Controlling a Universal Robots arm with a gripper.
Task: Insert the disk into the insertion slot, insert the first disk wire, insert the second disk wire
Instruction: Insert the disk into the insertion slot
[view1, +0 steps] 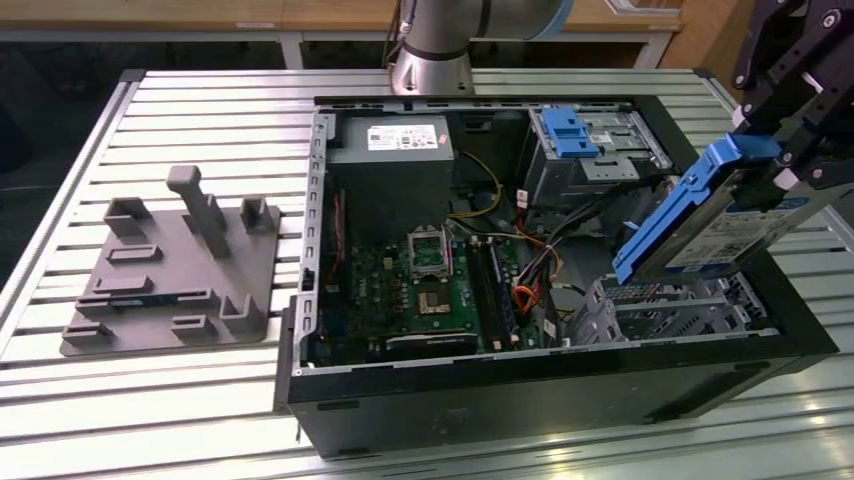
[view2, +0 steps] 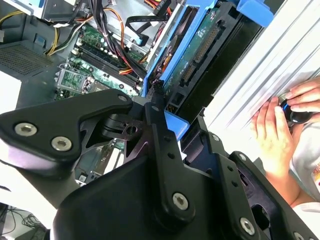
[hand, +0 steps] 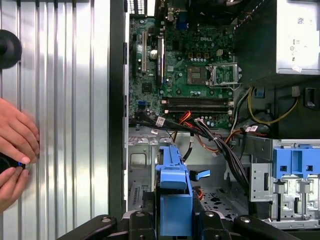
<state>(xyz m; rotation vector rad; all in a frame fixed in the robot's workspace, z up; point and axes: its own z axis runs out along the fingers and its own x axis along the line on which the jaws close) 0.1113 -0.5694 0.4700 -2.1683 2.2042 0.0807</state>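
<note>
Above the slot (view1: 667, 312), we see the disk (view1: 714, 225) hanging tilted, its lower end nearest the slot's open top but apart from it; none of it is inside yet. The pincer (hand: 175, 222) is clamped on the disk's blue frame at the end farthest from the slot. We judge this leaves the lower end free to enter first, and that the tilt aims that end at the slot's mouth. The disk's connector (view2: 202, 47) is bare. Beside the slot, loose wires (view1: 534, 265) lie over the board (view1: 427, 280). Beyond the slot stands a taller cage (view1: 587, 140) with a blue latch. The case (view1: 534, 395) around the slot rests on the counter (view1: 200, 100). Outside the case wall by the slot, a person's hands (hand: 15, 145) rest on the counter.
</note>
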